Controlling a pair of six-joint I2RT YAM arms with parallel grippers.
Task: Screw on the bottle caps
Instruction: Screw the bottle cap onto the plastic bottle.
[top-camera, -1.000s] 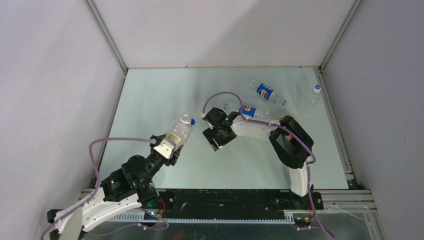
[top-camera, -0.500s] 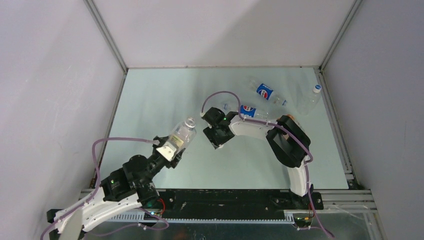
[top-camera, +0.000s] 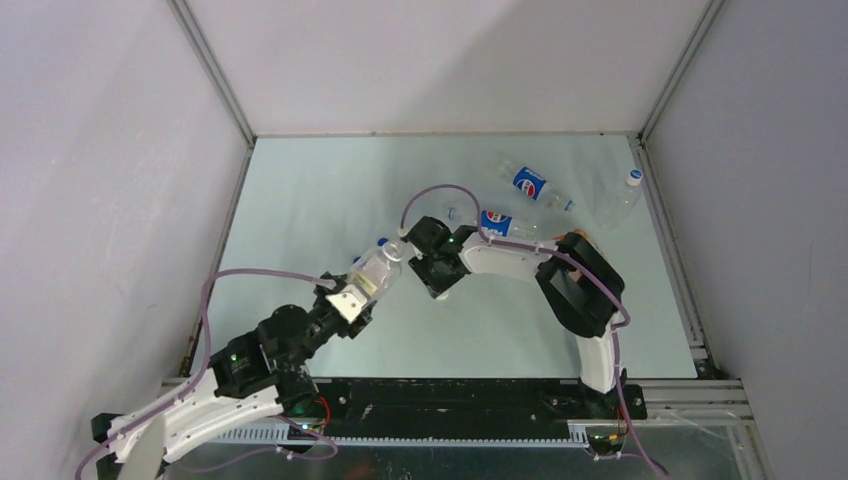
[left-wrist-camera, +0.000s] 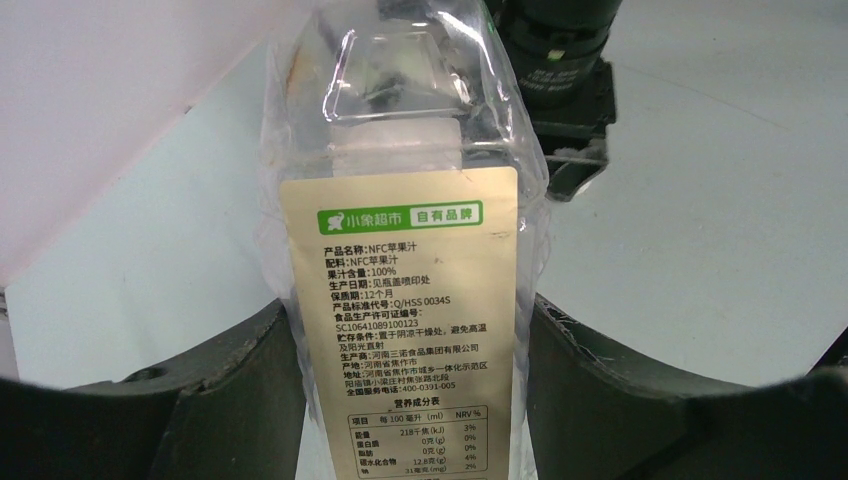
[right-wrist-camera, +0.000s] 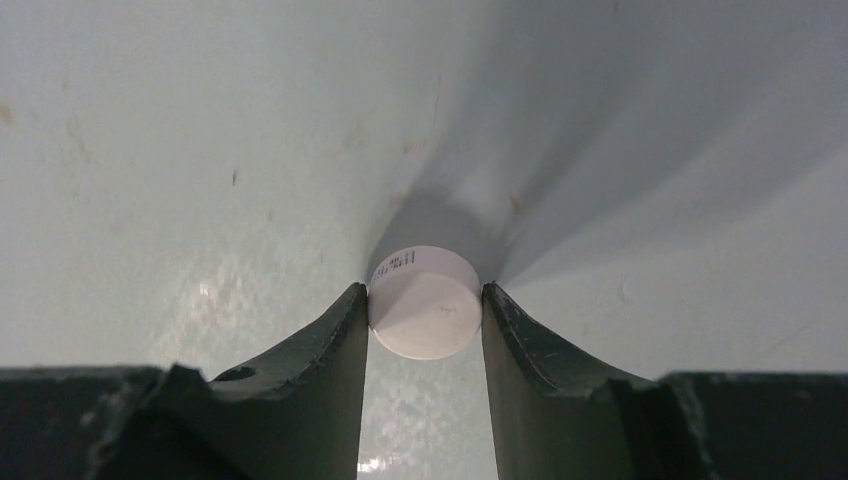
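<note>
Over the last second, our left hand (top-camera: 350, 300) had barely moved the clear juice bottle (left-wrist-camera: 400, 300), already held near our right hand (right-wrist-camera: 424, 335). The bottle's neck, which had already pointed toward the right hand, still sat close to the right hand's black body in the top view. The right arm had barely shifted.

The left hand's fingers were closed around the bottle's lower body, over the tan label, holding it tilted with the neck up and away from the base. The right hand was nearly closed, pinching the white cap (right-wrist-camera: 425, 300) by its rim between the two fingertips, flat face toward its wrist camera.

The right wrist view showed only bare worktop (right-wrist-camera: 200, 150) behind the cap and no bottle neck. So we judged the cap was not yet over the mouth, and the two were still apart. The approach had barely begun. What remained was bringing the cap to the bottle, lining it up square with the neck and seating it, then turning. Two Pepsi bottles (top-camera: 530, 183) lay at the far right of the worktop, close together.
</note>
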